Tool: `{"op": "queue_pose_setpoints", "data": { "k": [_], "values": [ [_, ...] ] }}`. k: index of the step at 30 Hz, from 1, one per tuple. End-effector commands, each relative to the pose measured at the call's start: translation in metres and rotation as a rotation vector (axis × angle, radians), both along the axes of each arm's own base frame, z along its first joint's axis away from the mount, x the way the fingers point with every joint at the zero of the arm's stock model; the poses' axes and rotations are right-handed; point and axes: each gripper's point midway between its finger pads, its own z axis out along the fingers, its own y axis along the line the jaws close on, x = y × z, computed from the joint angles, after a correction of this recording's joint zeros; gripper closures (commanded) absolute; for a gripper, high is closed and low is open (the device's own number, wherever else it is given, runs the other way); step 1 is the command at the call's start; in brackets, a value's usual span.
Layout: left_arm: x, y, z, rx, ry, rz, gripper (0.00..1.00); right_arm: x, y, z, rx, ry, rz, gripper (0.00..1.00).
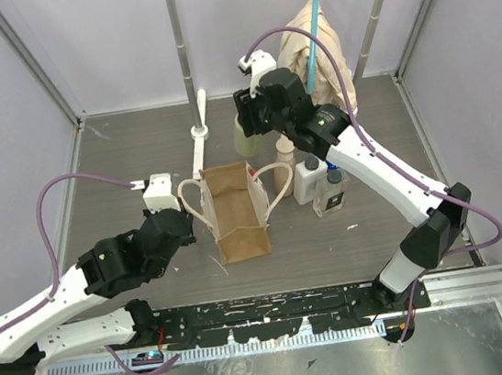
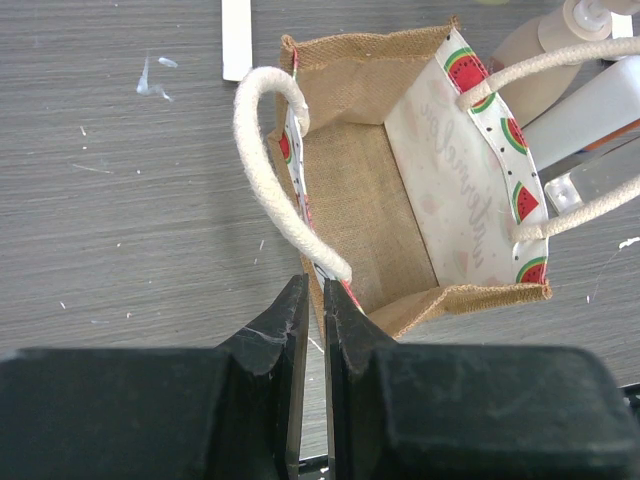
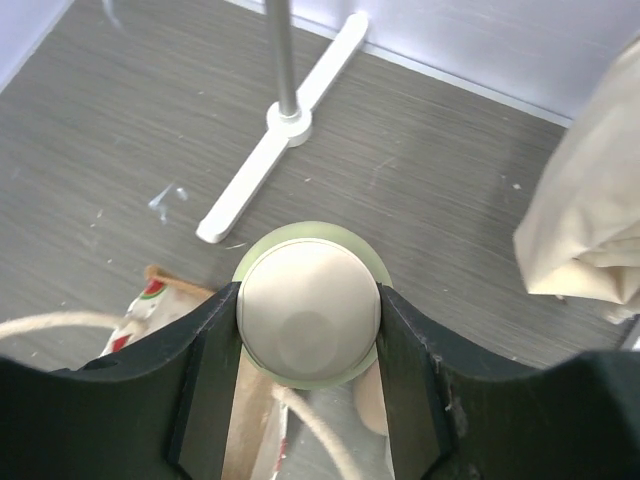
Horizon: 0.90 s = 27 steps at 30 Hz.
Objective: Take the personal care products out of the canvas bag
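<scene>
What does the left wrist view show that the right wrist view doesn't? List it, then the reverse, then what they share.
Only left wrist: the inside of the canvas bag, bare, with watermelon lining; the left gripper closed on nothing, beside the bag; and the beige pump-top bottle outside the bag. Only right wrist: the right gripper shut on the cream-capped bottle, the white stand base, and the draped cloth. Both: a corner of the bag, a rope handle, the grey table.
</scene>
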Motion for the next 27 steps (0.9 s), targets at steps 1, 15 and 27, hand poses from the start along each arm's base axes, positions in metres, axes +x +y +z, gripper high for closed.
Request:
{"op": "queue_pose_setpoints", "data": {
  "k": [1, 15, 27],
  "values": [
    [0.004, 0.005, 0.001, -0.004, -0.022, 0.027, 0.82, 0.026, -0.001, 0.083, 0.181, -0.215, -0.027, 0.56],
    [0.003, 0.010, -0.006, 0.018, -0.005, 0.040, 0.75, 0.067, 0.001, -0.045, 0.037, -0.034, -0.091, 0.55],
    [-0.004, 0.036, -0.017, 0.024, 0.007, 0.093, 0.44, 0.062, -0.005, -0.102, 0.011, 0.046, -0.129, 0.26]
  ]
}}
